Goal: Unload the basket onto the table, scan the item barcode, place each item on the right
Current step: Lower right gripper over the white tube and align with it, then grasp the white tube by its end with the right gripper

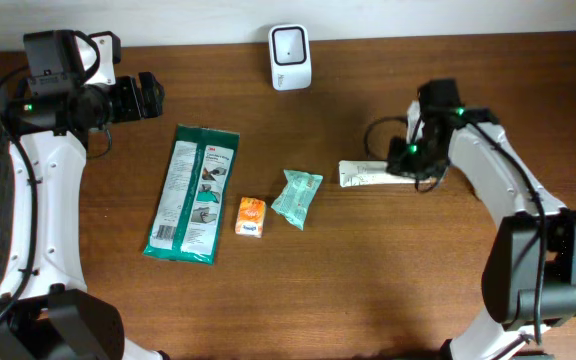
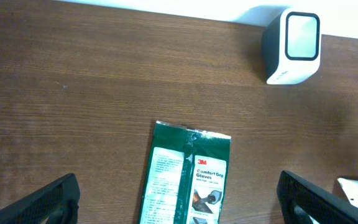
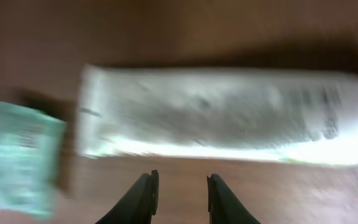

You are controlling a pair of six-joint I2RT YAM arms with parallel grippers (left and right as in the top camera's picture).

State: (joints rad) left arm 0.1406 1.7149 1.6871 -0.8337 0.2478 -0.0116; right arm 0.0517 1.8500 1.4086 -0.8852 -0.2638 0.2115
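A white barcode scanner [image 1: 290, 57] stands at the table's back edge and shows top right in the left wrist view as the scanner [image 2: 294, 43]. A white tube [image 1: 370, 174] lies flat right of centre. My right gripper [image 1: 405, 158] hovers near its middle. In the blurred right wrist view the tube [image 3: 229, 124] lies crosswise just beyond the right gripper [image 3: 182, 177], whose jaws stand narrowly open over bare wood with nothing between them. My left gripper [image 1: 153, 95] is wide open at the far left, with a green gloves pack [image 2: 188, 180] below the left gripper [image 2: 178, 186].
The green gloves pack [image 1: 193, 195] lies left of centre. A small orange packet [image 1: 252, 217] and a teal packet [image 1: 297, 197] lie between it and the tube. The teal packet [image 3: 17, 155] shows at the left edge of the right wrist view.
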